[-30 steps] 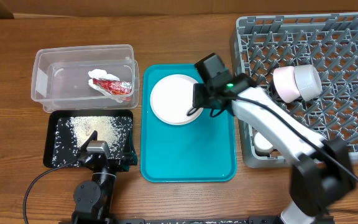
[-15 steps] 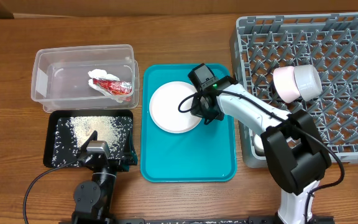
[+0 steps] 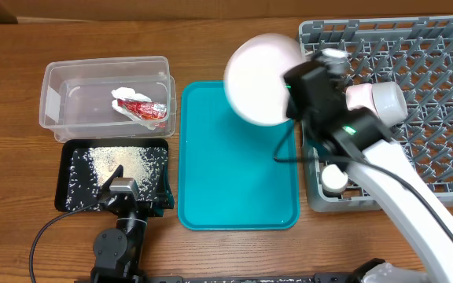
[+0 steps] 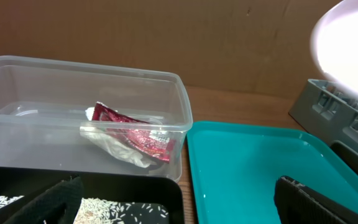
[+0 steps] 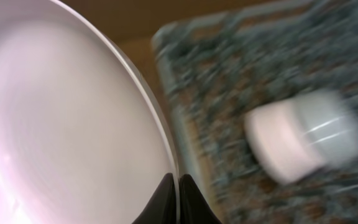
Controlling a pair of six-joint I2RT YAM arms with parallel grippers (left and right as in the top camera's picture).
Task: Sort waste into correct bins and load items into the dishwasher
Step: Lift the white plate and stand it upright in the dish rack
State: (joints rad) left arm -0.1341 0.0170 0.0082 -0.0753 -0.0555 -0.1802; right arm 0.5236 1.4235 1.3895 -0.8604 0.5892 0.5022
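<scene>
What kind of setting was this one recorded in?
Probably a lab bench staged as a dish-clearing station: a plain wooden table with a cardboard backdrop, a square grey plastic dish rack, a teal plastic serving tray, and the right gripper holding a white round plate.

White right arm [image 3: 395, 177], black wrist [image 3: 317, 86], green light [image 3: 351, 130], black right tool [image 5: 178, 186]
</scene>
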